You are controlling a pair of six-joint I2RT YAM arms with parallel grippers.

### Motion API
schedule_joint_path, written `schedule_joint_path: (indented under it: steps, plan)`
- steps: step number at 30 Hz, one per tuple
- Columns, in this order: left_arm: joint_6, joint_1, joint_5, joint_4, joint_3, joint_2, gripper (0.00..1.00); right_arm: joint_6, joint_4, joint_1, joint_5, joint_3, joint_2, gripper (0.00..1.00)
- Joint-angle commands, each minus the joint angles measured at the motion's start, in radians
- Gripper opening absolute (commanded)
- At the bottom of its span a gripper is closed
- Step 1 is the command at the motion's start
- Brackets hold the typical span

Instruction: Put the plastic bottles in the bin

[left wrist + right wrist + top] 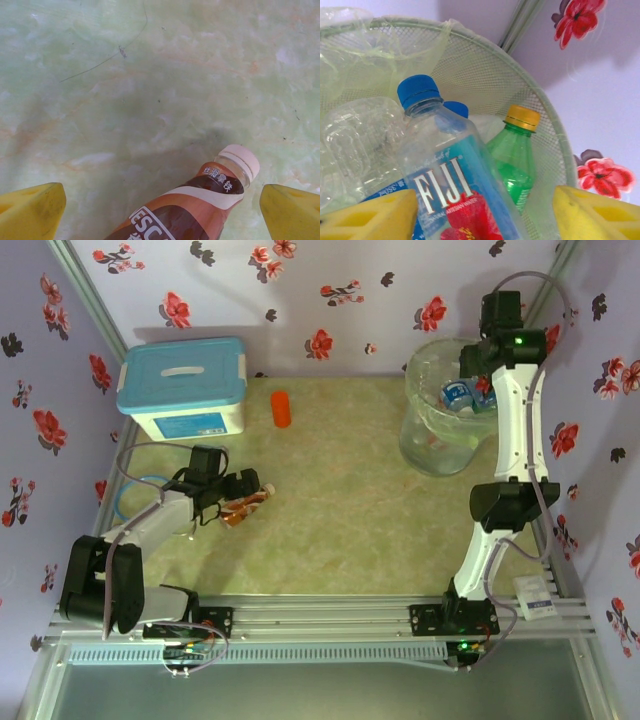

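Plastic bottles: several sit in the bin (425,445) at far right. Two lie out on the table (350,500): a brown coffee bottle (245,508) by the left arm, and an orange bottle (281,408) near the blue-lidded box (183,390).

Left gripper (228,488): jaws wide, nothing held, low over the brown bottle. In the wrist view the yellow fingers (32,210) flank its neck end, but the bottle lies off-centre, toward the other finger.
- Centre the bottle between the fingers before you descend.
- Close on the labelled body, not the tapered neck; it looks likely to roll.

Right gripper (485,200): over the bin with jaws parted. The Fiji bottle (450,175) stands between them, with a gap on one side, so it is probably let go. A green bottle (515,160) stands beside it.
- Raise this arm clear of the rim and bag first.
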Motion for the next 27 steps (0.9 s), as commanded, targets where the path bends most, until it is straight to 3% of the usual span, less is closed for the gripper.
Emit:
schedule_joint_path:
  steps: [1, 3, 14, 20, 27]
  plan:
    - [0.004, 0.005, 0.008, 0.010, 0.004, -0.003, 1.00, -0.009, -0.007, -0.008, 0.057, 0.007, 0.009, 0.56]
    - [0.006, 0.006, 0.008, 0.008, 0.000, -0.009, 1.00, 0.004, 0.001, -0.022, 0.021, -0.007, 0.020, 0.48]
    - [0.086, 0.006, -0.024, -0.085, 0.033, -0.004, 1.00, 0.042, -0.008, -0.037, -0.126, -0.141, 0.025, 0.41]
    - [0.135, 0.006, -0.023, -0.151, 0.055, -0.009, 1.00, 0.083, -0.034, -0.050, -0.218, -0.117, 0.026, 0.40]
    - [0.161, 0.006, -0.005, -0.225, 0.069, -0.022, 1.00, 0.125, -0.132, -0.050, -0.212, -0.006, 0.019, 0.45]
